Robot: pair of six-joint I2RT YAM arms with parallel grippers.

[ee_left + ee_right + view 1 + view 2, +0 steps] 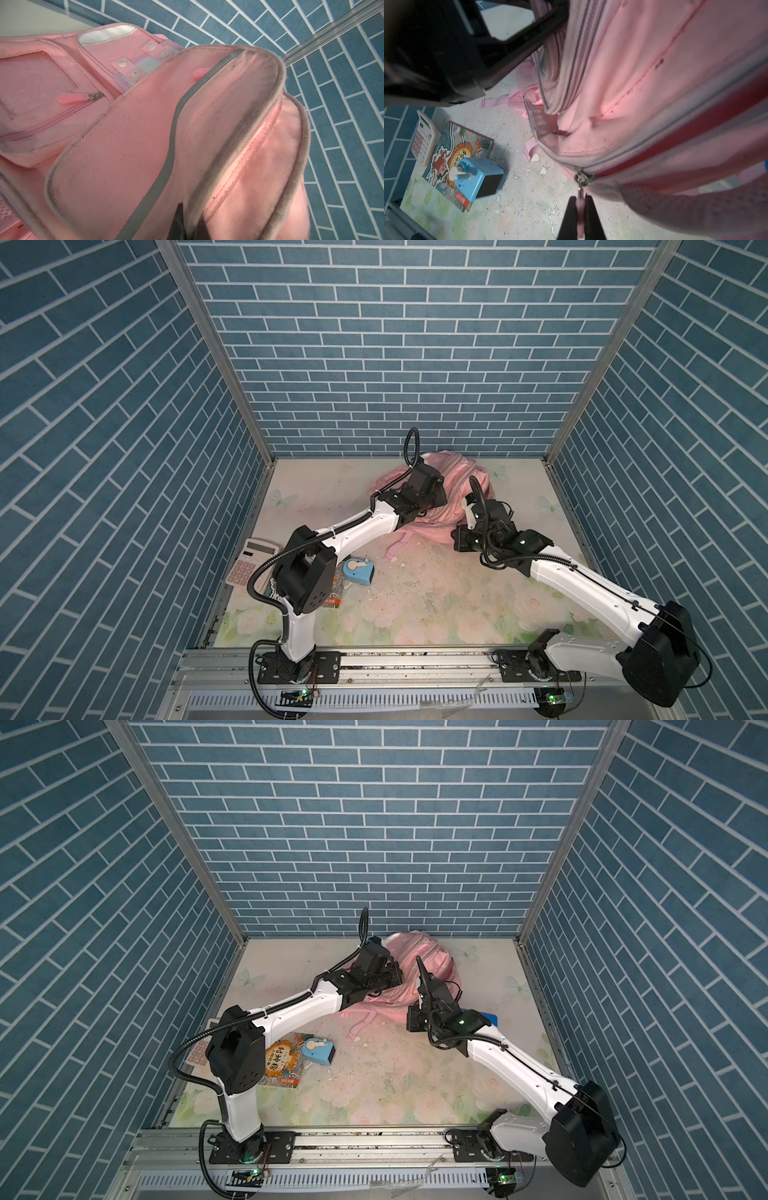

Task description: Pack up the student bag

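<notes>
The student bag (459, 485) (428, 957), a big soft pink backpack, stands at the back middle of the table, and both arms reach onto it. In the left wrist view my left gripper (190, 225) is shut on a grey-piped fabric edge of the student bag (124, 145). In the right wrist view my right gripper (580, 207) is shut on the pink zipper pull hanging from a metal slider (581, 178). Behind the slider the zip gapes and shows red inside (695, 128). In both top views the wrists hide the fingertips.
A calculator (253, 568) (424, 137), a picture book (286, 1060) (456, 162) and a blue pencil sharpener (357, 571) (478, 178) lie front left. A loose pink strap (399, 547) trails forward. A blue thing (490, 1018) shows beside the right arm. Brick-patterned walls enclose three sides.
</notes>
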